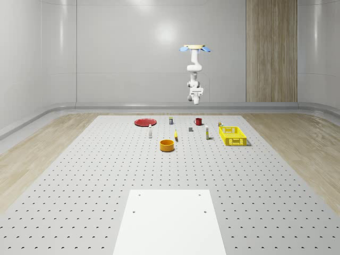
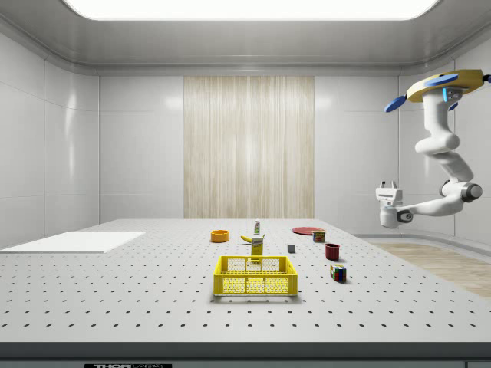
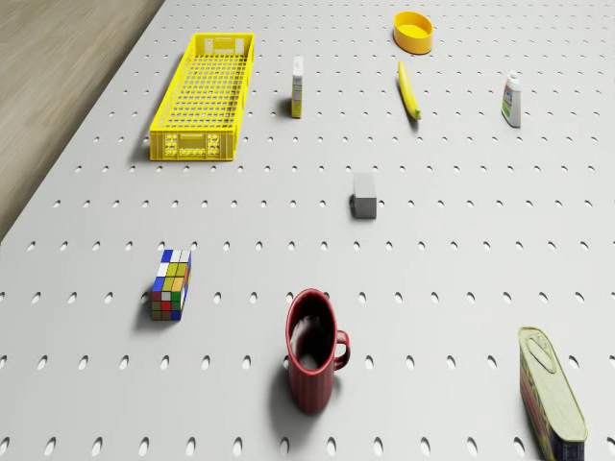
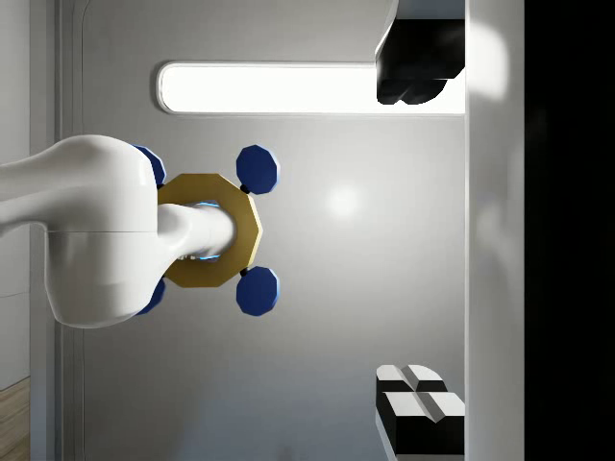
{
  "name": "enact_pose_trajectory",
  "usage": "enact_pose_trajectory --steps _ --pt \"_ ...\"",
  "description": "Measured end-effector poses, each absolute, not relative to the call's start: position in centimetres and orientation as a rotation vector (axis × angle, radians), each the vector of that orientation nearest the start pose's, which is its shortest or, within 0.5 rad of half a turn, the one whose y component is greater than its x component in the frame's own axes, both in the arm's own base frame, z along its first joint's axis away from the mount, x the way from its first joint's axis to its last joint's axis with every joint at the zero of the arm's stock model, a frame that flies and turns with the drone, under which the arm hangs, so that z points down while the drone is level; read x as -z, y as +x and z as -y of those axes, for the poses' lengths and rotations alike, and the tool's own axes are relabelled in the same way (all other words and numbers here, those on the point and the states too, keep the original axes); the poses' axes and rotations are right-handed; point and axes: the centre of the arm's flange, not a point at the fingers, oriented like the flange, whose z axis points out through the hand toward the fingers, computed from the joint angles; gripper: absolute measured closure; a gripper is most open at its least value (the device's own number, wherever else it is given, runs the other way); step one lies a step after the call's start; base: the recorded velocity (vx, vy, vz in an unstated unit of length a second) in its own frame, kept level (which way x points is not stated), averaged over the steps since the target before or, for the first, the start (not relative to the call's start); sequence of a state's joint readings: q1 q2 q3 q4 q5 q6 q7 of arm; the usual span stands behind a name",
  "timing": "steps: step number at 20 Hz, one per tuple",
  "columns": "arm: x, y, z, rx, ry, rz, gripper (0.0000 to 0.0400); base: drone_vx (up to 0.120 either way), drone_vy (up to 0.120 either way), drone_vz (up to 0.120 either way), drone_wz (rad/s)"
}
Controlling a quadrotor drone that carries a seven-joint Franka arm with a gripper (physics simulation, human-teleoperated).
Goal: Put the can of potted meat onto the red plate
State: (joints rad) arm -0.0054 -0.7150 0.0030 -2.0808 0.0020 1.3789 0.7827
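The potted meat can (image 3: pixel 551 394) stands upright on the perforated table, beside the red mug (image 3: pixel 312 351). It also appears as the small can (image 1: pixel 171 120) and the can (image 2: pixel 318 236). The red plate (image 1: pixel 144 122) sits flat near the table's far edge, towards the whole-scene view's left of the can; in the side view the plate (image 2: pixel 307 230) lies just behind the can. The drone (image 1: pixel 195 49) hovers high over the table's far end, its body (image 2: pixel 445 84) near the ceiling. My gripper (image 2: pixel 389 186) hangs well above the objects, turned upward, open and holding nothing; its fingers (image 4: pixel 418 403) stand wide apart.
A yellow basket (image 3: pixel 204 94), a Rubik's cube (image 3: pixel 171 284), a grey block (image 3: pixel 363 195), a yellow carton (image 3: pixel 297 86), a banana (image 3: pixel 409 89), an orange bowl (image 3: pixel 413 32) and a white bottle (image 3: pixel 512 100) stand spread over the table. A white sheet (image 1: pixel 169 220) lies at the near end.
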Motion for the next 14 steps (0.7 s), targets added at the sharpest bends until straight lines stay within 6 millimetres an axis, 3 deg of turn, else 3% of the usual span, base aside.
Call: enact_pose_trajectory --steps 9,14 --pt "-68.98 30.42 0.00 0.029 -2.895 -1.199 0.0000 0.000 -0.120 0.000 0.000" --pt "-69.09 30.39 0.00 0.035 -2.894 -1.199 0.0000 0.120 -0.120 0.000 0.000"
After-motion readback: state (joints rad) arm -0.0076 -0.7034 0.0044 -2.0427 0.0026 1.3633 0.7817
